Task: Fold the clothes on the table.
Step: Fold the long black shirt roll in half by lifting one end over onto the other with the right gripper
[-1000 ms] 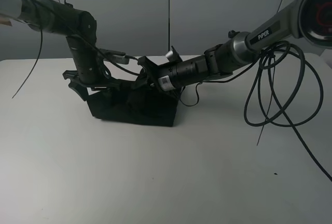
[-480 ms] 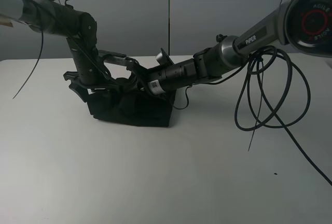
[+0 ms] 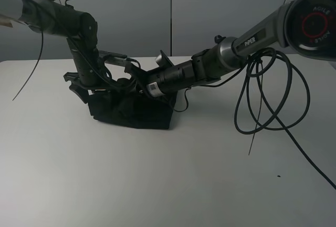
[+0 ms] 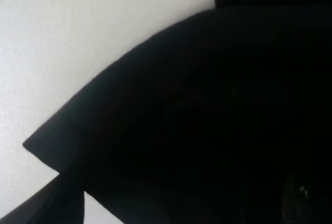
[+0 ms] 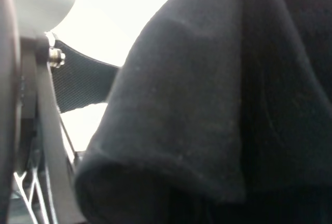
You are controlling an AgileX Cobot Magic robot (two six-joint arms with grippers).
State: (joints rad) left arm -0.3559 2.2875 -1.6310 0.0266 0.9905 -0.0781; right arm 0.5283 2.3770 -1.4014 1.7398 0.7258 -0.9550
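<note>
Bimanual fold in progress, high exterior view. Over the last second the right arm (image 3: 220, 59) has reached further across the middle toward the left arm (image 3: 81, 32), so that the right gripper (image 3: 133, 83) now lies over the far edge of the clothes (image 3: 134, 114), close beside the left gripper (image 3: 77, 88). The slack cable loop (image 3: 273, 101) has swung leftward with it. The near right edge of the dark bundle has drawn in slightly, while the left arm has barely moved. This suggests that a flap is being carried over the bundle and that a late fold is being closed. The left gripper's jaws stand spread wide, holding nothing, low at the left end of the garment. The right gripper's jaws are lost against black fabric in the exterior view. Cloth fills most of the right wrist view, and whether it is pinched cannot be told. The clothes lie as a compact, roughly rectangular black packet left of centre on the table (image 3: 157, 185), print and label hidden. The table is white, smooth and matt, with ample bare surface toward the camera. Plain grey wall panels (image 3: 210, 11) stand behind it.
</note>
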